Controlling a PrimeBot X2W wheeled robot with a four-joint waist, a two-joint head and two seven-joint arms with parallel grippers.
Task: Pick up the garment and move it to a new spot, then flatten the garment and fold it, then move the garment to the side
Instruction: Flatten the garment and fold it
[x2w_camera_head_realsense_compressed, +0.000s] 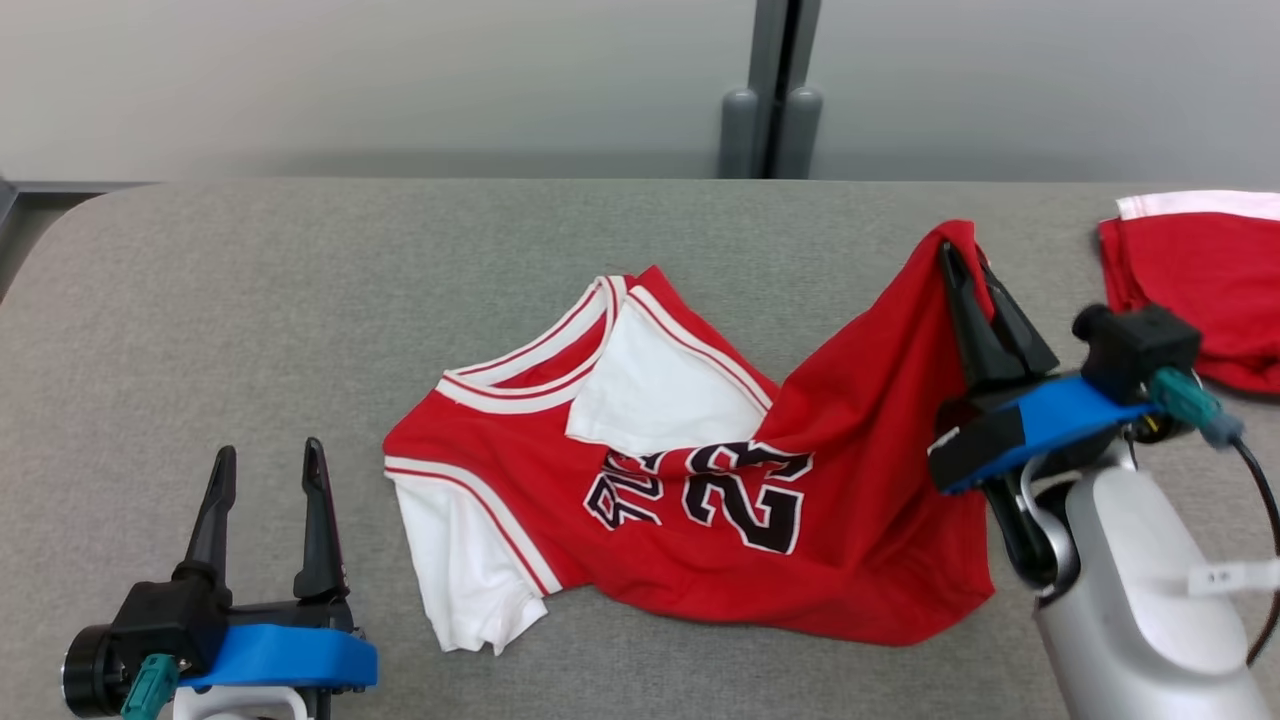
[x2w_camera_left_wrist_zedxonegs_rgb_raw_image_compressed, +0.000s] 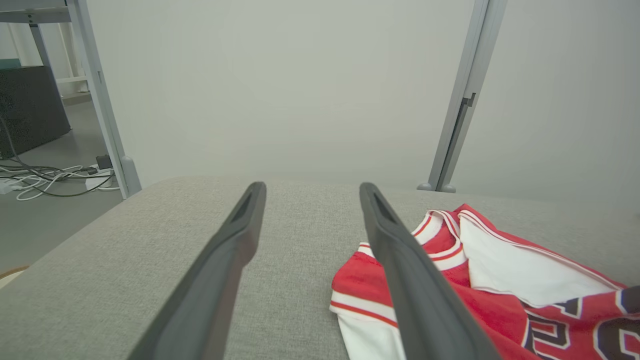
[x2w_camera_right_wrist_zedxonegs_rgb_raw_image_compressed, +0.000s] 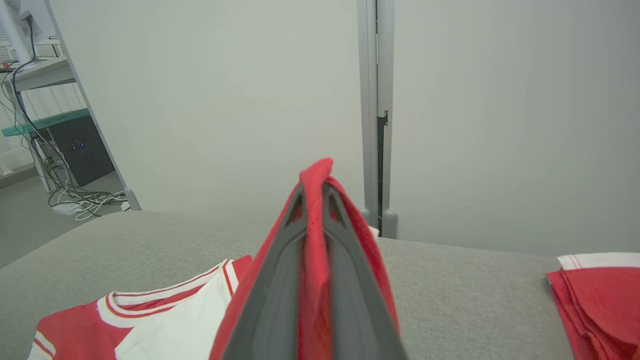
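Soft, limp and light, the jersey (x2w_camera_head_realsense_compressed: 860, 520) sags from the right gripper (x2w_camera_head_realsense_compressed: 968, 262) pinching its far-right edge — the left gripper (x2w_camera_head_realsense_compressed: 270, 455), spread wide and empty, could probably take the near-left sleeve.

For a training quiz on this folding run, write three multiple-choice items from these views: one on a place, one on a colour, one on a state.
1. Where on the table does the second red garment lie?
A. near left corner
B. far right edge
C. front centre

2. What colour is the number on the jersey?
A. black, edged white
B. blue
C. yellow

3. How is the right gripper?
A. open over bare table
B. shut on nothing
C. shut on the jersey's raised fabric

Answers:
1 B: the head view shows it at the right edge, towards the far side.
2 A: the digits are black with white outlines.
3 C: the right wrist view shows red cloth pinched between its closed fingers.
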